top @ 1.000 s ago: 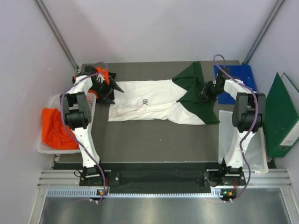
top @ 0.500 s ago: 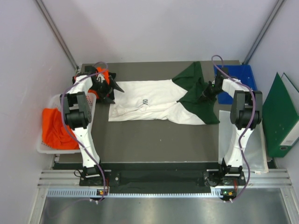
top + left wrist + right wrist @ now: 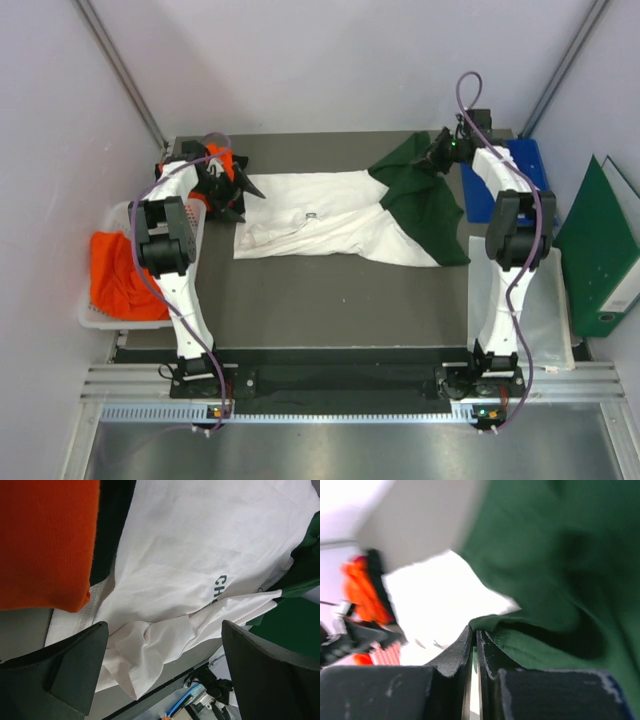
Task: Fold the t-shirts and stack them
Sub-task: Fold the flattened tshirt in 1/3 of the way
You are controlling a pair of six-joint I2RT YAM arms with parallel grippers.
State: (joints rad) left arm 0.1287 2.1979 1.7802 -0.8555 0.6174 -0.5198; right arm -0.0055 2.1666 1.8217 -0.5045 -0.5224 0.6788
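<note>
Currently the white-fronted t-shirt (image 3: 320,225) lies spread lengthwise across the far half of the table (image 3: 330,300), with its hem toward the left edge and its dark green sleeves toward the right edge.

**Right arm.** The right gripper (image 3: 443,152) sits near the far right corner. Its jaws are together, pinching a fold of the far green sleeve (image 3: 410,160). The right wrist view shows the green cloth running directly into the fingertips.

**Left arm.** The left gripper (image 3: 240,200) hangs over the hem end near the far left corner. Its jaws are wide apart and hold nothing. A bunched orange t-shirt (image 3: 224,160) lies just beside it. A second orange t-shirt (image 3: 115,275) fills the white basket (image 3: 95,322) off the left edge.

**Hazards from this state**
- Slip: the pinch appears to take only a thin fold of cloth. A quick pull could draw the sleeve out of the jaws.
- Drag: the hem end is not held. Pulling the sleeve across would probably slide the whole shirt and not fold it.
- Uneven fold: the white cloth at the hem is already crumpled, as the left wrist view shows. Creases there would be trapped under any fold.
- Wrong pick: if the left jaws close where they hang, they may catch orange cloth along with the hem.
- Overrun: the blue tray (image 3: 525,165) lies just beside the right gripper. A sleeve released there would land off the table.
</note>
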